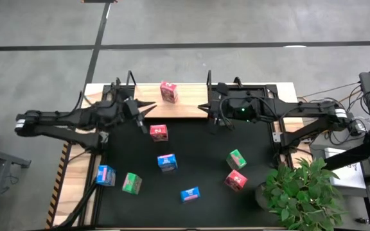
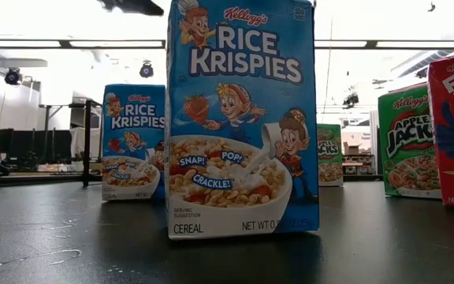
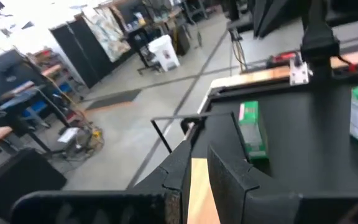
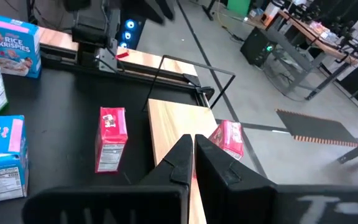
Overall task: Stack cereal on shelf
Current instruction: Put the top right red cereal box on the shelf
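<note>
A: Status? Shelf (image 1: 186,110) at far edge of bench (image 1: 201,146). One pink-red box (image 1: 168,92) on it, skewed, close to rear edge. Second pink-red box (image 1: 158,132) on the mat just in front of shelf. Six more boxes scattered nearer the front; ninth not located.

B: End effectors?

A: Right end effector (image 1: 203,107) clenched, empty, hovering at right end of shelf. Left end effector (image 1: 149,108) at left end of shelf, near the second pink-red box; clenched or released, cannot tell. Nothing seen held.

B: Risks from here?

A: Judged, not observed:
- Both arms over one narrow board; collision likely if moved together.
- Sweep by either wrist past the shelved box: likely pushed off rear edge.
- Thin black posts at shelf ends: possible snag on descent.
- Small, light boxes: likely to tip or slide under an off-centre pinch.
</note>
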Available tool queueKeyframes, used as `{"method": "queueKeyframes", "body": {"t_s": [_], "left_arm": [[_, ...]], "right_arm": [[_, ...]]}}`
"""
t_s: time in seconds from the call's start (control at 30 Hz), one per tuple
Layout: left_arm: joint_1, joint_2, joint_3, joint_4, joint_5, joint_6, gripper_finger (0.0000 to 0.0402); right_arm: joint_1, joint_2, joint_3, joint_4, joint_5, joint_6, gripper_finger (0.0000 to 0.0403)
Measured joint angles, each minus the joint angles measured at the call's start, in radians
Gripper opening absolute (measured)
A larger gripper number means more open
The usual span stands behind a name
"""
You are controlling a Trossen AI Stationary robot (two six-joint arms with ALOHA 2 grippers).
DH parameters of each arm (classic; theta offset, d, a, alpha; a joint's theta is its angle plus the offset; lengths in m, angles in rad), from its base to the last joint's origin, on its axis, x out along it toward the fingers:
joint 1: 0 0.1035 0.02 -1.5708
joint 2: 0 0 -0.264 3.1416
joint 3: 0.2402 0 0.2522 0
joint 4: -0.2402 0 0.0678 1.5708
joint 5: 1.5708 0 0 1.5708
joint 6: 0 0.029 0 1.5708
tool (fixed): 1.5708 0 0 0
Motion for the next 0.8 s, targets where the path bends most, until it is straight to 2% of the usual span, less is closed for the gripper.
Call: {"method": "queueKeyframes", "body": {"t_s": [0.13,0.3,0.43,0.53,0.67,0.8], "left_arm": [[0.165,0.043,0.001,0.002,0.132,0.004,0.0036],[0.353,0.123,0.001,0.002,0.216,0.013,0.0036],[0.470,0.202,0.001,0.019,0.365,0.014,0.0036],[0.525,0.261,0.001,0.063,0.428,0.013,0.0036],[0.556,0.331,0.020,0.096,0.431,0.021,0.0036],[0.559,0.404,0.109,0.057,0.433,0.016,0.0036]], "right_arm": [[0.000,-0.002,-0.021,0.043,0.000,-0.007,0.0009],[0.000,-0.002,-0.034,0.049,0.000,-0.009,0.0009],[0.000,-0.001,-0.038,0.046,0.000,-0.017,0.0009],[0.000,-0.001,-0.038,0.047,0.000,-0.017,0.0009],[-0.001,-0.001,-0.039,0.047,0.000,-0.017,0.0009],[-0.001,-0.001,-0.039,0.046,0.000,-0.005,0.0009]]}}
